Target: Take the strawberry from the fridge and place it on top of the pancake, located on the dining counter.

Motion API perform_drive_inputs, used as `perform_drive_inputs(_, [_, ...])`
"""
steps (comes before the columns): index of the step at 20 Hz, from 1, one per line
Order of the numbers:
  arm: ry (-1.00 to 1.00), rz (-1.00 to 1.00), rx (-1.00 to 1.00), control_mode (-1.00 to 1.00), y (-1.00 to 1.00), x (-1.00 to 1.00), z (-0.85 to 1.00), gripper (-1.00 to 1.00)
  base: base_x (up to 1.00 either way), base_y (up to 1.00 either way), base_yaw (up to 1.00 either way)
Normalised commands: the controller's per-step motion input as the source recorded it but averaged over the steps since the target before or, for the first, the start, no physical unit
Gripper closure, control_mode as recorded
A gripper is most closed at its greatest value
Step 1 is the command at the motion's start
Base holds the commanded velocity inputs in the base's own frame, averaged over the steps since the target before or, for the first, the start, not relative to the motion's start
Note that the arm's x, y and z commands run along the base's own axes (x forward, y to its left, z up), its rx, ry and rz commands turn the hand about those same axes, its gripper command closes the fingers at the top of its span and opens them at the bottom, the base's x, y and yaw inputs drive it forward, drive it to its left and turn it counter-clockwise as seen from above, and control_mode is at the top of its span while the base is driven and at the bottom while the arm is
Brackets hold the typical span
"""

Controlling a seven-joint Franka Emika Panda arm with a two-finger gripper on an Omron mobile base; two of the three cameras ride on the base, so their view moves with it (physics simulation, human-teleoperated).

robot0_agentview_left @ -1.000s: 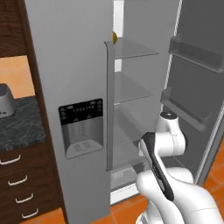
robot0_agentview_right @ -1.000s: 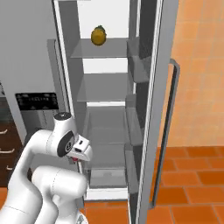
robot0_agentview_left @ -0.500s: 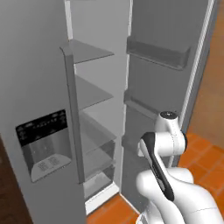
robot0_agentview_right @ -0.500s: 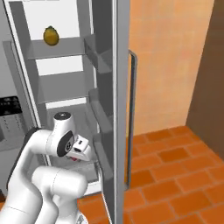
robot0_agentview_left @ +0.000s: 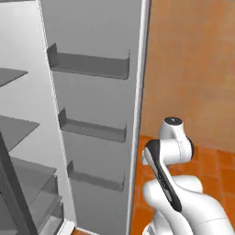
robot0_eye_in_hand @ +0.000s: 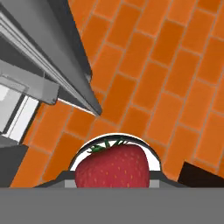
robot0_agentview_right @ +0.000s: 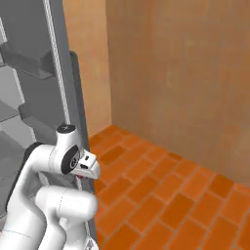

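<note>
The strawberry [robot0_eye_in_hand: 112, 167] sits close against the hand camera, red flesh and green leaves plain at the bottom of the hand view. It appears to be carried in the gripper [robot0_agentview_right: 86, 172], though the finger tips themselves are hidden behind the berry, so whether the jaws are truly clamped on it I cannot tell. Judged from that, the first half of the task looks done: the berry is out of the fridge [robot0_agentview_left: 92, 119].

Beside the arm, the fridge's open door [robot0_agentview_left: 98, 137] stands with its three grey door bins, and its steel edge and long handle [robot0_agentview_right: 77, 102] rise just left of the gripper in the right base view. Below the berry lies orange brick floor [robot0_eye_in_hand: 175, 74]; beyond the fridge door is a plain orange-tan wall [robot0_agentview_right: 180, 78].

What is left — carrying the berry to the dining counter and setting it on the pancake. The open door may also want closing.

No brand, label or writing can be read anywhere.
</note>
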Motion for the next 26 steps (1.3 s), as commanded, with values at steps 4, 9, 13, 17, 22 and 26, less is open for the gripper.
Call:
perform_drive_inputs(4, [0.00,0.00,0.00,1.00,0.00,0.00,0.00,1.00,0.00,-0.42,-0.89])
perform_drive_inputs(9, [0.00,0.00,0.00,1.00,0.00,0.00,0.00,1.00,0.32,-0.68,-0.71])
perform_drive_inputs(13, [0.00,0.00,0.00,1.00,0.00,0.00,0.00,1.00,1.00,-0.37,-0.30])
perform_drive_inputs(17, [0.00,0.00,0.00,1.00,0.00,0.00,0.00,1.00,1.00,-0.02,-0.05])
perform_drive_inputs(22, [0.00,0.00,0.00,1.00,0.00,0.00,0.00,1.00,1.00,-0.01,-0.04])
perform_drive_inputs(26, [0.00,0.00,0.00,1.00,0.00,0.00,0.00,1.00,1.00,-0.34,-0.16])
